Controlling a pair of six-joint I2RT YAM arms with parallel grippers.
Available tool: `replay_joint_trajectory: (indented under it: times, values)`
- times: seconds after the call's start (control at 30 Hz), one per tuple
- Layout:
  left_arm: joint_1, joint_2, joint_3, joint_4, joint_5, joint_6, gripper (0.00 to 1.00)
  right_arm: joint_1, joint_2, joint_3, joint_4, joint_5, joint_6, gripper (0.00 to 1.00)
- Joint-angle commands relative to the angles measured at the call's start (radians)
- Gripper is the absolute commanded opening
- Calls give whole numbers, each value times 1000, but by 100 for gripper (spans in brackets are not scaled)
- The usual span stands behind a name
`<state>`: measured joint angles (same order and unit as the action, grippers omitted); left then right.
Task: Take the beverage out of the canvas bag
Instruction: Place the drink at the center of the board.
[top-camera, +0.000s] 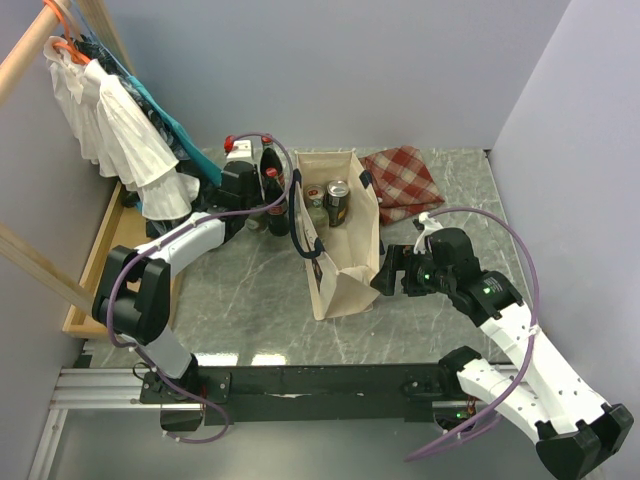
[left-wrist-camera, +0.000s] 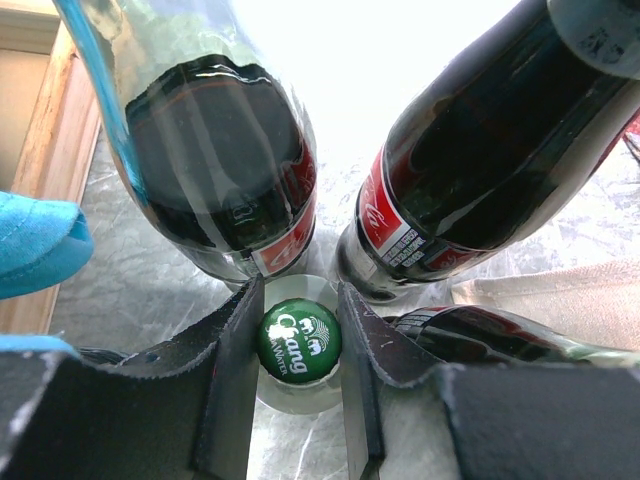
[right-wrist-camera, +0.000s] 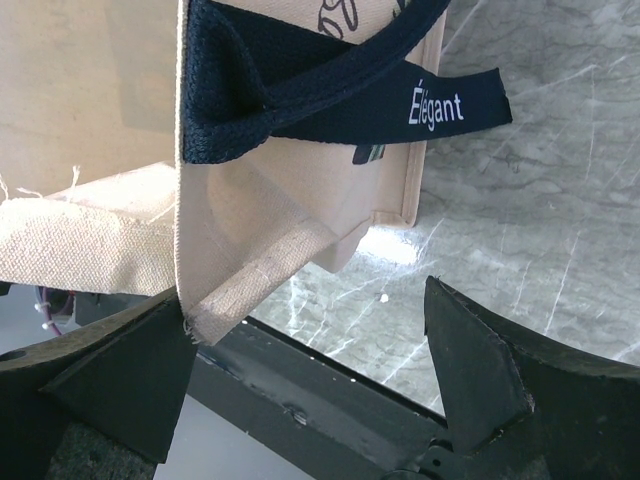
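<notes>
**Left claw on the extracted bottle, right claw spread at the bag: hazards and view coverage**

My left claw (left-wrist-camera: 300, 296) is pressed together on the neck of the green-capped bottle (left-wrist-camera: 300, 341). The bottle is outside the canvas bag (top-camera: 345, 285), to its left, and seems to stand on the desk (top-camera: 240, 320) just beside two cola bottles (left-wrist-camera: 220, 160). My right claw (right-wrist-camera: 308, 312) is spread wide and grips nothing; an upper corner of the bag lies at one of its fingers, though I cannot tell whether they touch.

Hazards, as I judge them: the cola bottles crowd my left fingers, so a sideways exit could topple one, and a tilted release could tip the held bottle. If my right claw sweeps inward, it may drag or fold the bag, which holds a can (top-camera: 337, 195).

Coverage: only the left wrist view shows the cap and the pinch, since the arm hides both from above. Only the top view shows the bag's contents. Only the right wrist view shows the navy handle (right-wrist-camera: 300, 90) and that corner closely
</notes>
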<state>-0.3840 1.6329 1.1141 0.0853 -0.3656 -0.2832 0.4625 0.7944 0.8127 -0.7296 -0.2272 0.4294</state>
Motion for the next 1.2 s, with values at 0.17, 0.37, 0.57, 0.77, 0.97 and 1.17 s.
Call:
replay_joint_trajectory:
  times: [0.17, 0.37, 0.57, 0.77, 0.97, 1.17]
  values:
    - [0, -39, 27, 126, -19, -47, 30, 8, -11, -20, -39, 32, -24, 94]
    - [0, -44, 21, 120, -7, -56, 39, 8, -12, -21, -36, 31, -23, 94]
    - [-1, -48, 21, 111, -1, -56, 51, 7, -11, -21, -37, 31, -24, 94]
    - [-1, -60, 24, 96, -9, -53, 52, 7, -12, -20, -36, 32, -23, 94]
    - [-1, -90, 39, 61, -9, -53, 56, 7, -7, -21, -34, 32, -23, 94]
    - [-1, -139, 75, 13, 8, -59, 63, 7, -7, -23, -33, 26, -23, 94]
